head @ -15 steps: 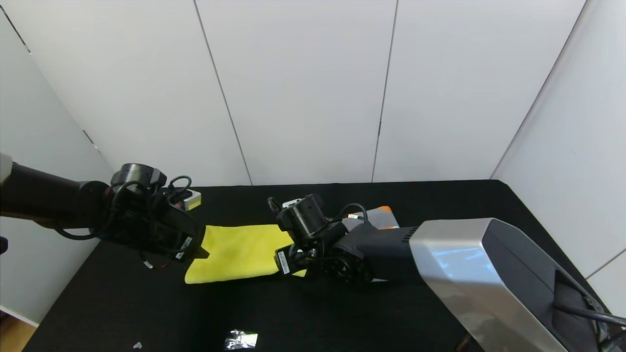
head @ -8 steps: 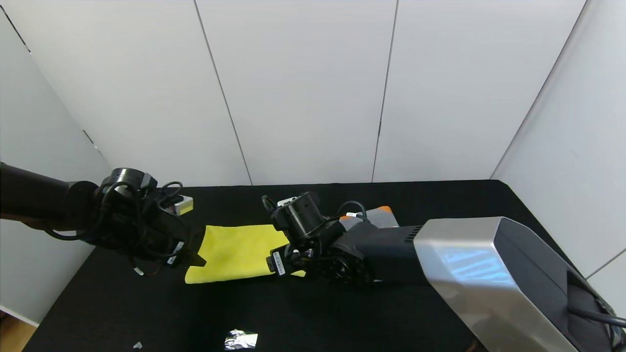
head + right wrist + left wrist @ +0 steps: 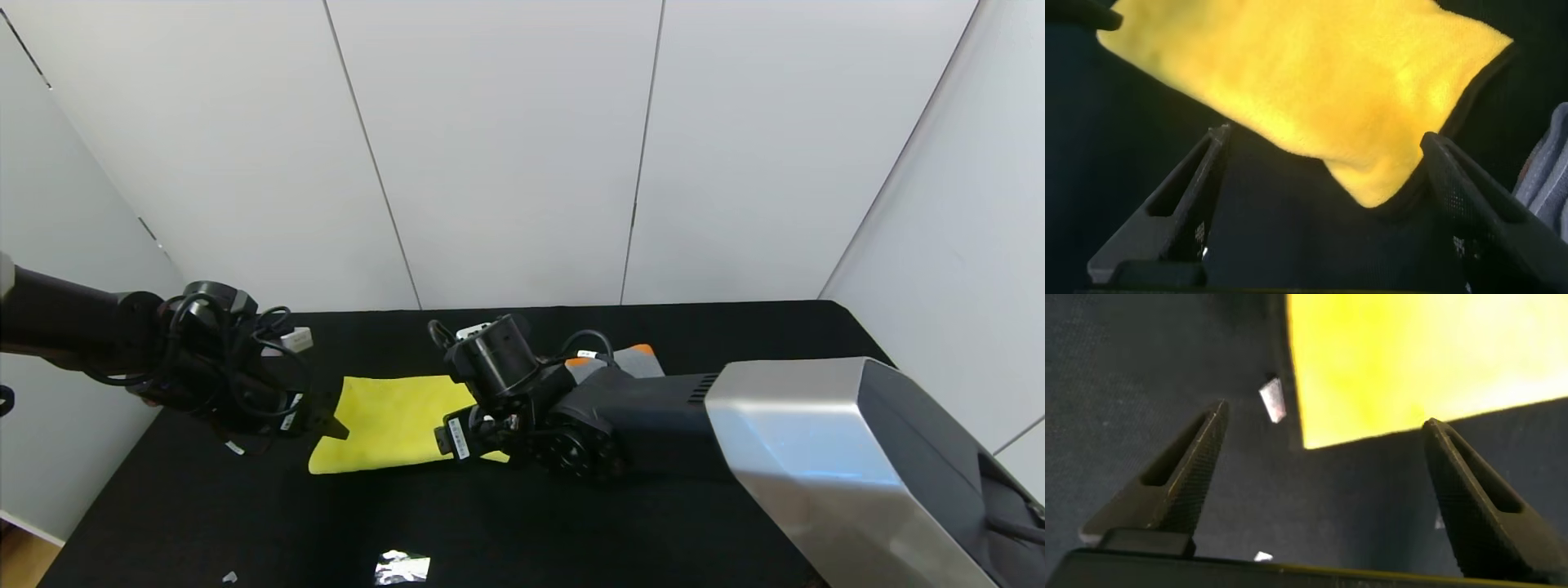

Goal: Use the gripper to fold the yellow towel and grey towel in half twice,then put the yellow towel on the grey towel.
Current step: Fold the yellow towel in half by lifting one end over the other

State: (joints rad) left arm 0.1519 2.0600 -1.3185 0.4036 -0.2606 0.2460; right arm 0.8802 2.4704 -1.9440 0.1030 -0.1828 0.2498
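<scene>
The yellow towel (image 3: 396,423) lies flat on the black worktop (image 3: 571,523), folded into a rough rectangle, and I take it as my landmark. My left pincer (image 3: 322,425) sits at the towel's left edge, low over the worktop, its tips just beside the near left corner. In my left wrist view the two fingers (image 3: 1180,486) stand wide apart with nothing between them; the towel's corner (image 3: 1404,367) lies just beyond the tips, over dark cloth, and I cannot tell that either finger touches it. A small white tag (image 3: 1273,399) lies next to that edge of the towel.

My right pincer (image 3: 459,437) is at the towel's right end, over its near right corner. In my right wrist view its fingers (image 3: 1180,204) are likewise spread wide and hold nothing; the towel (image 3: 1315,82) spreads out just past the tips, its rounded corner with the thin dark trim dipping between them. Neither pincer is clamped on the cloth.

The grey towel (image 3: 624,361) lies to the right of the yellow towel, on its far side, mostly hidden behind my right arm; only a grey patch with an orange corner shows. A sliver of it (image 3: 1545,167) appears at the edge of my right wrist view. A small shiny scrap (image 3: 402,566) lies on the worktop well nearer to me than the yellow towel.
</scene>
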